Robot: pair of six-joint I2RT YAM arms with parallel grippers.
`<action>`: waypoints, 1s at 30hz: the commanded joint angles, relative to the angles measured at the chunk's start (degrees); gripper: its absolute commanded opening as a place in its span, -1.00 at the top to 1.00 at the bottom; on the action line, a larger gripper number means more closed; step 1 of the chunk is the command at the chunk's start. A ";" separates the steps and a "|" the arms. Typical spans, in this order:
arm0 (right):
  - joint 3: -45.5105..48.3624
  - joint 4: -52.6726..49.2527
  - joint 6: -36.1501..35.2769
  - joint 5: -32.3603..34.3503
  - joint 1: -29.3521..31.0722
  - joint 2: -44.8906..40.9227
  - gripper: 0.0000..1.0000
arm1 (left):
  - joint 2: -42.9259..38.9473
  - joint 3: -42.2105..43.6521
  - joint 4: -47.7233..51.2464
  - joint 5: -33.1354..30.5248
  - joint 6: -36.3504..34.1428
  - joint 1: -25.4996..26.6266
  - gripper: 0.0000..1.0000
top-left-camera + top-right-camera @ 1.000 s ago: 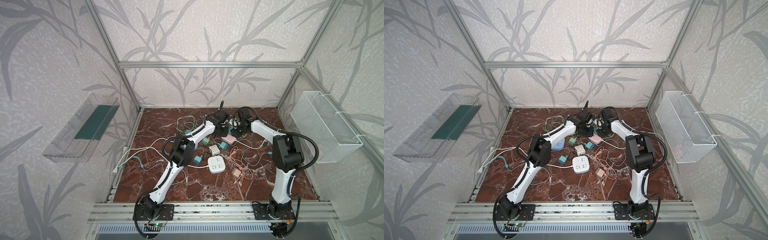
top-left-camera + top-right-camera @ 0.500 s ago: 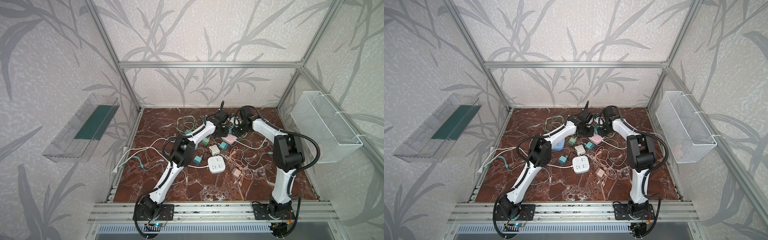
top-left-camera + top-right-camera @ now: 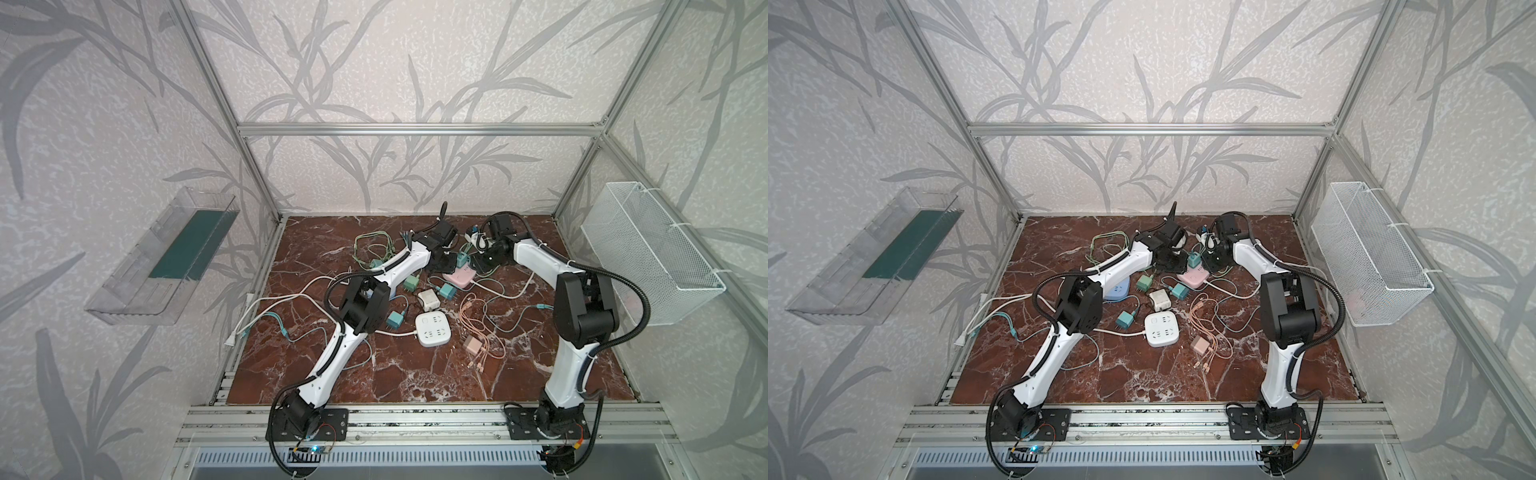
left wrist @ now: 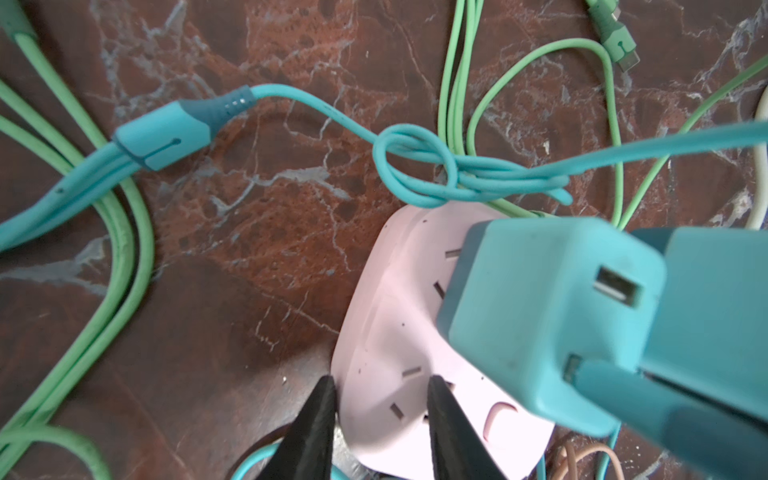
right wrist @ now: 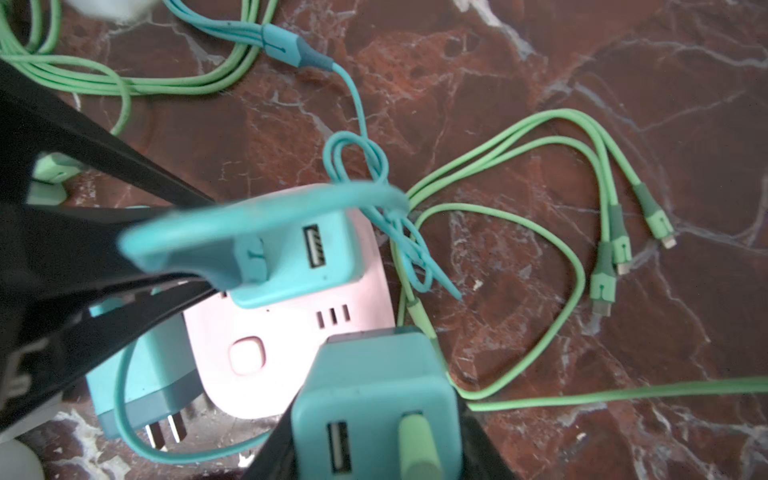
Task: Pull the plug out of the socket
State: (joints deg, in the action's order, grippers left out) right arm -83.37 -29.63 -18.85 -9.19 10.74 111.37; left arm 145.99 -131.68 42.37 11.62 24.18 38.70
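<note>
So the right claw (image 5: 374, 440) is clenched on the teal plug (image 5: 374, 390), the one with the green cable (image 5: 540, 365) stuck in its top, black fingers flat on both sides of it. It sits at the far right end of the pink socket (image 4: 395, 324), which lies on the table (image 5: 582, 124) at the back, between the two arms. Honestly can't tell if the prongs are out yet. The left claw (image 4: 382, 395) has its tips slightly apart at the socket's rim; pinching or just pressing down, I can't say. My take: pull straight up along the prongs with no rocking, and let the left side pin the socket so it doesn't lift too. Watch the second teal plug (image 4: 540, 311) right beside it, and the green cable dragging on the way up.
</note>
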 commanded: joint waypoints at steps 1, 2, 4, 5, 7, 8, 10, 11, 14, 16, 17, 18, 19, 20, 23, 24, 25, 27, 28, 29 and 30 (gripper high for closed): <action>0.86 -2.56 0.94 2.00 -0.52 -2.54 0.34 | 2.33 3.92 5.63 1.94 0.65 1.12 0.25; 0.84 -3.41 1.23 2.31 -0.70 -2.69 0.34 | 2.07 4.18 5.28 1.98 0.58 1.09 0.25; 1.08 -4.47 1.61 2.64 -0.89 -3.21 0.34 | 1.73 4.49 4.90 2.09 0.58 1.04 0.26; 1.19 -4.98 1.68 2.89 -0.98 -3.43 0.34 | 1.62 4.54 4.69 2.18 0.55 1.06 0.26; 1.20 -6.45 1.96 3.34 -1.16 -3.70 0.34 | 1.40 4.75 4.35 2.29 0.59 1.05 0.25; 1.15 -7.15 1.98 3.59 -1.29 -3.71 0.34 | 1.31 4.85 4.37 2.36 0.60 1.04 0.26; 0.87 -8.92 2.05 4.81 -1.51 -3.71 0.33 | 1.22 4.98 4.13 2.36 0.56 1.05 0.26; 0.77 -9.69 2.06 5.49 -1.60 -3.66 0.34 | 1.14 5.03 4.12 2.36 0.55 1.03 0.25; 0.03 -12.03 2.31 7.25 -2.10 -3.62 0.34 | 0.96 5.28 3.95 2.40 0.53 1.03 0.25; -0.66 -13.72 2.49 7.96 -2.63 -3.45 0.34 | 0.87 5.37 3.87 2.36 0.50 1.08 0.25; -0.99 -14.51 2.51 8.40 -2.81 -3.36 0.34 | 0.78 5.42 3.78 2.40 0.36 1.03 0.26; -1.31 -15.14 2.62 8.86 -2.89 -3.21 0.33 | 0.70 5.48 3.88 2.36 0.42 1.08 0.26; -1.84 -16.15 2.67 9.54 -3.07 -2.95 0.34 | 0.66 5.62 3.77 2.31 0.42 0.94 0.25; -2.19 -16.82 2.66 9.96 -3.10 -2.79 0.33 | 0.64 5.71 3.68 2.36 0.41 0.95 0.25; -3.68 -19.65 2.63 11.12 -3.10 -2.13 0.33 | 0.39 6.03 3.35 2.41 0.27 0.94 0.25; -4.11 -20.51 2.67 11.28 -3.10 -1.96 0.33 | 0.43 6.15 3.28 2.43 0.31 0.94 0.25; -4.62 -21.28 2.65 11.43 -3.10 -1.87 0.33 | 0.28 6.21 3.23 2.45 0.28 0.96 0.26; -5.32 -22.69 2.67 11.65 -3.10 -1.87 0.33 | 0.26 6.34 3.10 2.49 0.25 0.94 0.25; -5.66 -23.37 2.64 11.73 -3.09 -1.73 0.32 | 0.26 6.35 3.07 2.59 0.24 0.94 0.25; -6.11 -23.99 2.52 11.74 -3.10 -1.61 0.32 | 0.17 6.43 3.08 2.58 0.23 0.96 0.25; -6.43 -24.64 2.54 11.87 -3.10 -1.23 0.32 | 0.17 6.50 3.05 2.59 0.18 0.87 0.25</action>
State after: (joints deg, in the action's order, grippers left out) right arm -87.79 -49.65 -16.47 1.63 7.75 110.37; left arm 144.40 -128.14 38.72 12.14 24.23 38.54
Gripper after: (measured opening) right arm 0.443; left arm 0.374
